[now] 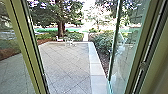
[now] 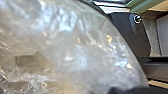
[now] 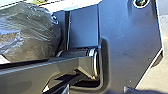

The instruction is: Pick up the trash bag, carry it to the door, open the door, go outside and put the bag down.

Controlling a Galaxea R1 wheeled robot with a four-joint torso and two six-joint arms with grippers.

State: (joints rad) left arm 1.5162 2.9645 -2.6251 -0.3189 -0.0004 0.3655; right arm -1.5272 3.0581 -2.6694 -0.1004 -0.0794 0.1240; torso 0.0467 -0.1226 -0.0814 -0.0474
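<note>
Bulging close to the left wrist camera, translucent trash bag [image 2: 75, 47], either hand's pose and closure unclear

The see-through trash bag [image 2: 72, 42] is puffing out, all crinkly and shiny, and is looking big in the left wrist view, with something brown showing through. The glass door [image 1: 128, 50] is standing open at the head view's right.

patio [image 1: 66, 61] ahead | tree [image 1: 60, 28] behind patio | bushes [image 1: 103, 43] right of patio | glass panel [image 1: 127, 50] near right
</note>
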